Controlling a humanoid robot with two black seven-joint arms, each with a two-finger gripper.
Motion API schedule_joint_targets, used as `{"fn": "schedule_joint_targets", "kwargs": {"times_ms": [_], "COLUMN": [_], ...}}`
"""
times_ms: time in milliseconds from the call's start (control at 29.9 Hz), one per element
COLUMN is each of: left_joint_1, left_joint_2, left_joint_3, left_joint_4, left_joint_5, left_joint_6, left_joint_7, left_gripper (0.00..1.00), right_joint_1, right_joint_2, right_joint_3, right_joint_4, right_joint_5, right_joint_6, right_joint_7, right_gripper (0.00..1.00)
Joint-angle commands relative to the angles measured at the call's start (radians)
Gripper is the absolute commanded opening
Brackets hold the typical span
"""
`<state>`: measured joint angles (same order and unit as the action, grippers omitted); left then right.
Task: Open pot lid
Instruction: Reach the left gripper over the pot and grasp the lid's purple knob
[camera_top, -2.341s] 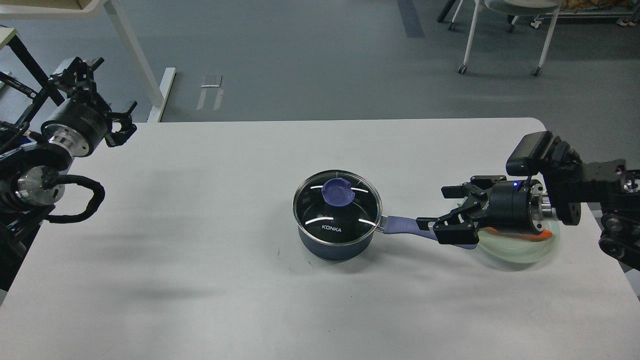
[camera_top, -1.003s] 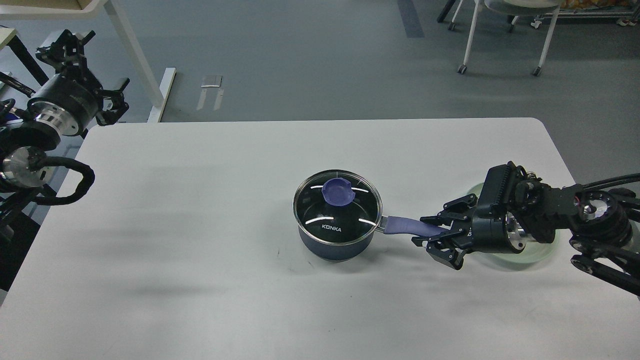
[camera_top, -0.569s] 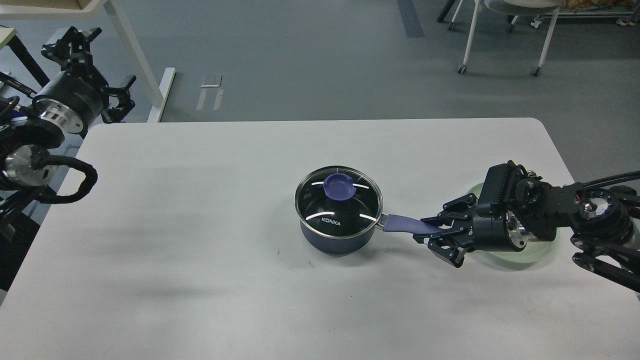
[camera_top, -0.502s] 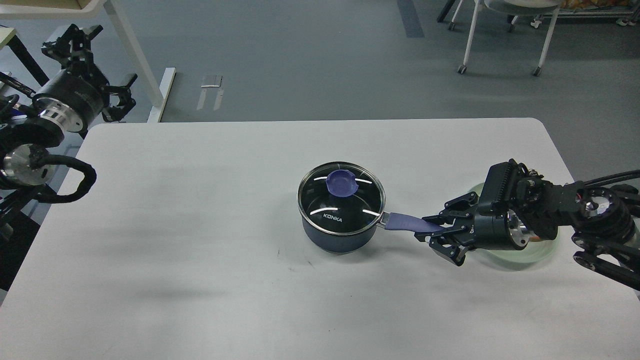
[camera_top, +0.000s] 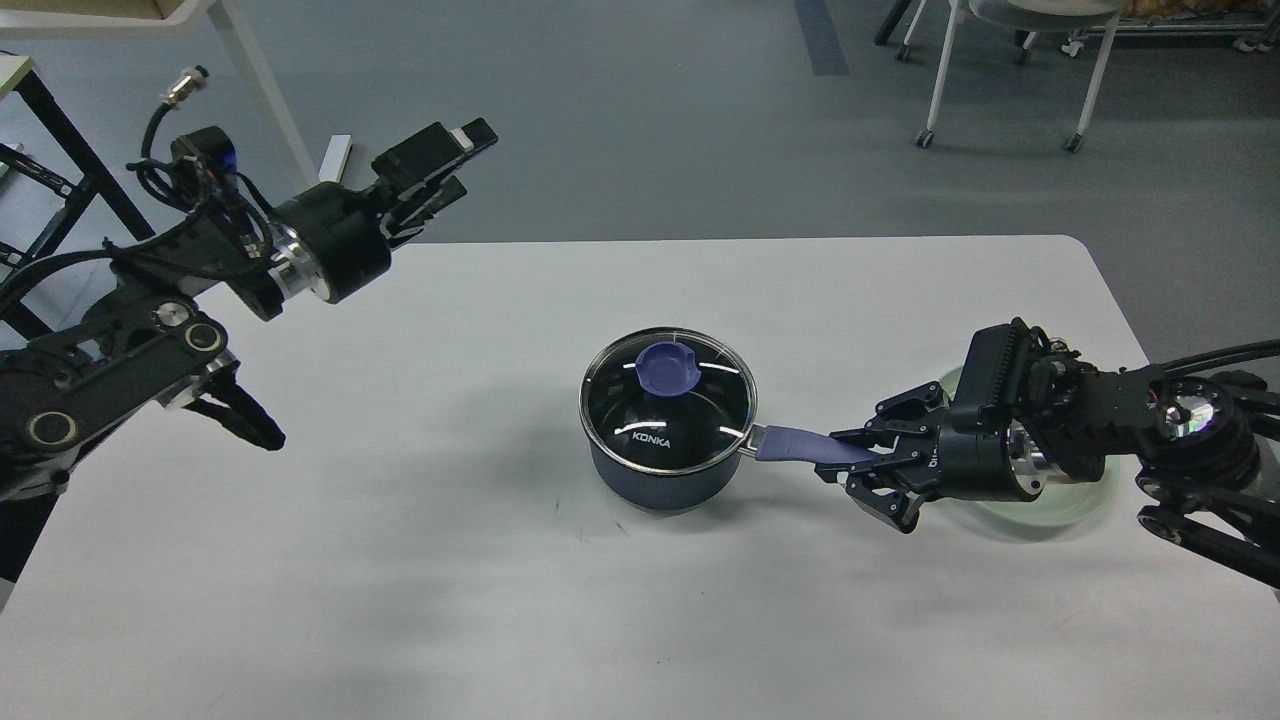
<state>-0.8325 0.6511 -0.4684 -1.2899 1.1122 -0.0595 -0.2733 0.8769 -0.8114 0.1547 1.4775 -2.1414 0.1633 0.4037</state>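
Navy-blue saucepan, small, with a black interior, i.e. the pot (camera_top: 662, 478), sits near the middle of the white table (camera_top: 400, 560). Only the head view is available.

Head view: the round clear glass lid (camera_top: 667, 402) with its metal rim, blue-purple knob (camera_top: 669, 370) and white "KONKA" lettering is seated flat on the pot. Task not yet done; the lid has not been lifted.

My right gripper (camera_top: 868, 469) is clamped on the far end of the pot's long lavender-blue handle (camera_top: 805, 446), fingers above and below it. I judge this to be the bracing hold. Behind that gripper a pale green plate (camera_top: 1060, 505) lies on the table, mostly hidden by my wrist.

My left gripper (camera_top: 440, 180) hangs above the table's far-left edge, well apart from the lid, pointing up and to the right. I cannot tell the gap between its fingers.

Remaining: bring the left gripper to the knob, grasp it, lift the lid clear.
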Motion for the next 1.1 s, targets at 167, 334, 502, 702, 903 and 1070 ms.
{"fn": "schedule_joint_targets", "kwargs": {"times_ms": [167,334,502,702,903,1070], "left_joint_1": [-0.037,-0.075,-0.1,-0.103,-0.103,-0.102], "left_joint_2": [-0.137,-0.194,-0.202,-0.237,-0.257,-0.283], "left_joint_3": [0.037,0.18,0.346,0.378,0.378,0.379], "left_joint_4": [-0.091,-0.082,-0.045,0.063,0.112,0.138], "left_joint_5": [0.573,0.76,0.925,0.933,0.922,0.919], "left_joint_6": [0.018,0.055,0.156,0.161,0.161,0.168], "left_joint_7": [-0.001,0.002,0.005,0.006,0.016,0.012], "left_gripper": [0.99,0.99,0.99,0.99,0.99,0.91], "right_joint_1": [-0.007,-0.003,-0.006,-0.006,-0.007,-0.007], "right_joint_2": [0.0,0.0,0.001,0.002,0.002,0.002], "right_joint_3": [-0.003,-0.003,-0.001,-0.001,-0.001,-0.001], "right_joint_4": [0.0,0.0,-0.002,0.0,0.001,0.001], "right_joint_5": [0.0,0.0,0.0,0.0,0.0,0.0], "right_joint_6": [-0.002,-0.002,-0.002,-0.002,-0.002,-0.002], "right_joint_7": [0.001,0.003,0.004,0.004,0.004,0.004], "right_gripper": [0.17,0.17,0.17,0.17,0.17,0.17]}}
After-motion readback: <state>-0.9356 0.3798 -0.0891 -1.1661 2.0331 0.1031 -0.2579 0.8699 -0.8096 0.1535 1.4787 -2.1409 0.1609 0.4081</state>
